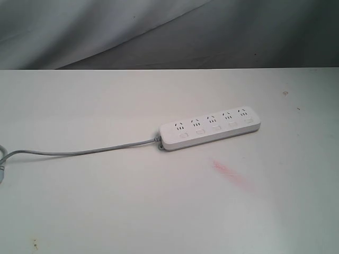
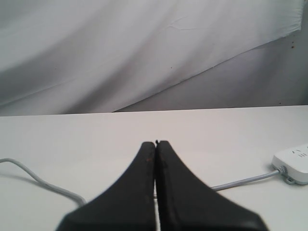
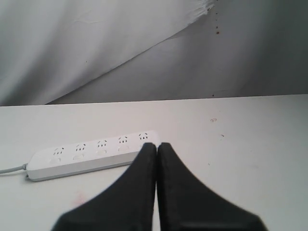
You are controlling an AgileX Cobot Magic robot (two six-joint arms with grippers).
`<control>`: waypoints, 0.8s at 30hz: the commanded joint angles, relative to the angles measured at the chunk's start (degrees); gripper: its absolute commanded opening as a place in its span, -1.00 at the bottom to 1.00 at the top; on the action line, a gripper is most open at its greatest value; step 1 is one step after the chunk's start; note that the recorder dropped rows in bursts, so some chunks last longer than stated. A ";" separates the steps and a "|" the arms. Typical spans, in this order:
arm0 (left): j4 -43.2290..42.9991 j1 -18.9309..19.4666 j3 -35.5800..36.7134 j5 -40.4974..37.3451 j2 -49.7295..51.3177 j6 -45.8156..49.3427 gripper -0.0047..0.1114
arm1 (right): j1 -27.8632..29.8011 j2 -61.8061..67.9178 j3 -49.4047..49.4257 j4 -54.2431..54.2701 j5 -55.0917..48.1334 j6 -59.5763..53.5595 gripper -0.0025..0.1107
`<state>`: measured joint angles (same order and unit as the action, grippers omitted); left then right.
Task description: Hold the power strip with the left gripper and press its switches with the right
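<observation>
My left gripper (image 2: 155, 143) has its two black fingers pressed together, holding nothing, well above the white table (image 1: 159, 211). From there the power strip (image 2: 294, 161) is well off to one side. Only its cord end shows in that view, and the thin grey cord (image 2: 243, 181) trails from it across the table behind my fingers.

My right gripper (image 3: 157, 144) is also pressed together and empty. The power strip (image 3: 91, 156) lies flat on the table beyond its tips, with one end hidden behind them. I cannot tell how near they are.

In the exterior view the power strip (image 1: 210, 129) lies at a slant right of centre, its row of switches (image 1: 216, 128) facing up. The cord (image 1: 79, 152) runs off to the left edge, and a faint pink smear (image 1: 230, 172) marks the table just in front of the strip.
</observation>
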<state>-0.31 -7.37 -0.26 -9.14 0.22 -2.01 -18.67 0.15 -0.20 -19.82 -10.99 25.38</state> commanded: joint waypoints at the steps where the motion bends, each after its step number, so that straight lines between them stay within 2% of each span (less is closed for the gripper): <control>1: -0.05 0.09 0.26 0.02 -0.22 -0.50 -0.92 | 0.49 -0.15 0.20 3.30 1.75 -6.89 -0.96; 5: -0.05 0.09 0.26 0.02 -0.22 -0.50 -0.92 | 0.49 -0.15 0.20 16.22 2.20 -22.21 -0.96; 7: -0.05 0.09 0.26 0.02 -0.22 -0.50 -0.92 | 0.49 -0.15 0.20 20.85 2.84 -26.43 -0.96; 24: -0.05 0.09 0.26 0.02 -0.22 -0.50 -0.92 | 0.49 -0.15 0.20 22.64 3.54 -27.51 -0.96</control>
<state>-0.31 -7.37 -0.26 -9.14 0.22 -2.01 -18.67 0.15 -0.20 2.43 -8.14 -1.53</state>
